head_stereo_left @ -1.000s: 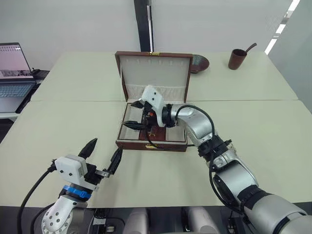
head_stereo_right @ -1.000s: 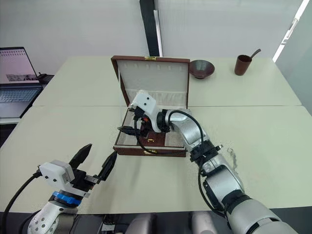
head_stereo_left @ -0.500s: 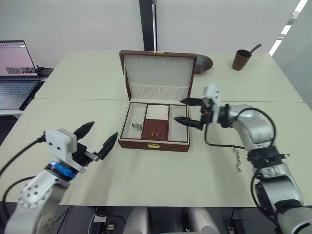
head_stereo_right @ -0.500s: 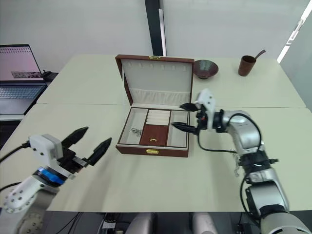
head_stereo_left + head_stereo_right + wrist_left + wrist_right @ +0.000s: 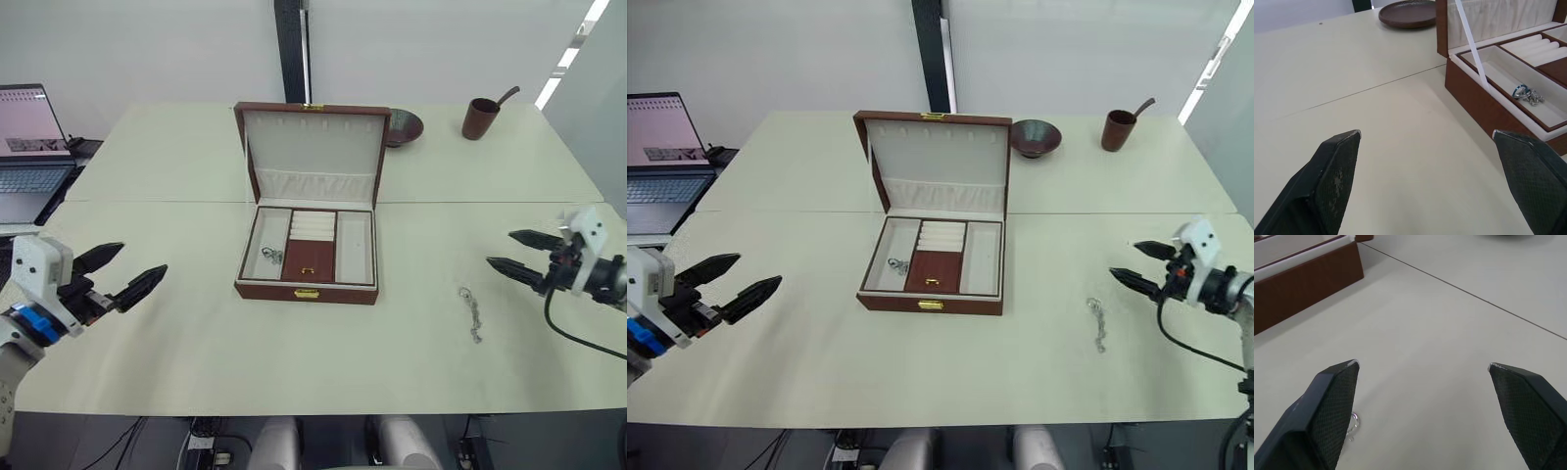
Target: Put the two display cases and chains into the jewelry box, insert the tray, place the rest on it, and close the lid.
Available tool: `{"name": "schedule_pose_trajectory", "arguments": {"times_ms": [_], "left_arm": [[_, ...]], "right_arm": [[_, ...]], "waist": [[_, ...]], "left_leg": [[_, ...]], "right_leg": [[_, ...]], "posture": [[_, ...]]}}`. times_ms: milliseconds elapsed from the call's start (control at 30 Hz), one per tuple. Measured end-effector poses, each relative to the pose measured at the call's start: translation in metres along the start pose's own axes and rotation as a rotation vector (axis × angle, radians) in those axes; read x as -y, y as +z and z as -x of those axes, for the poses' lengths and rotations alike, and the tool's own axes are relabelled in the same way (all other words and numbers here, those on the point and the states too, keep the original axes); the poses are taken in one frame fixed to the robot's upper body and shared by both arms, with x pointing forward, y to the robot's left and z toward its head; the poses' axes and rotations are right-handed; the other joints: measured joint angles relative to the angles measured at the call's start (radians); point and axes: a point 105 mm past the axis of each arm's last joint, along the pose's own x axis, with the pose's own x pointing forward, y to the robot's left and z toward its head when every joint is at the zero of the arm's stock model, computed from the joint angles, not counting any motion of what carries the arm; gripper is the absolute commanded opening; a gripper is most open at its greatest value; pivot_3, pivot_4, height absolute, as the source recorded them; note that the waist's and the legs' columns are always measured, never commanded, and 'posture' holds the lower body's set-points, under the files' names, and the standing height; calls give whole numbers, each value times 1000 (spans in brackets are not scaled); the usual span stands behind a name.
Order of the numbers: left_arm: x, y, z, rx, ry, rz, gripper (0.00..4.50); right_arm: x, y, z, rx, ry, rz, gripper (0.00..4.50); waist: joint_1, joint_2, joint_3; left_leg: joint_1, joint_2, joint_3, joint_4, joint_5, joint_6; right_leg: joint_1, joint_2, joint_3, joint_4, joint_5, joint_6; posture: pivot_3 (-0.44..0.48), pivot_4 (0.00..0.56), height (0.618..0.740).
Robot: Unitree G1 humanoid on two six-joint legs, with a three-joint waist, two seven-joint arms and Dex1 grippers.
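Table shows both tools spread; tray shows box contents.

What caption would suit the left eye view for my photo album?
Open jewelry box with tray inside; chain on the table; both tools, left and right, open.

A pale cream table with seams stands before a white wall split by a dark post. A laptop sits beside it.
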Motion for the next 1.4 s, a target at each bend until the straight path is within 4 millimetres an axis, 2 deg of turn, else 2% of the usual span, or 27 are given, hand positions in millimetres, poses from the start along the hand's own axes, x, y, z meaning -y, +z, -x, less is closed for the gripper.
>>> {"name": "schedule_pose_trajectory", "arguments": {"times_ms": [200,467,700,1400], "left_arm": [[-20,-19,12,-65,22,5,4500],[-41,-28,27,-80,74,6,4500],[-44,-35,31,-83,92,3,4500],[-44,-34,25,-44,89,-9,4500]], "right_arm": [[13,-29,23,-53,-106,-49,4481],[22,-47,31,-78,-161,-61,4481],[23,-47,31,-74,-168,-56,4481],[23,-40,28,-57,-178,-35,4481]], "waist": [[-3,0,0],[-1,0,0],[-1,0,0],[0,0,0]], "left_leg": [[1,0,2,0,0,0],[1,0,2,0,0,0],[1,1,2,0,0,0],[1,0,2,0,0,0]], "right_leg": [[0,0,1,0,0,0],[0,-1,1,0,0,0],[0,-1,1,0,0,0],[0,-1,1,1,0,0]], "posture": [[0,150,740],[0,150,740],[0,150,740],[0,150,740]]}}
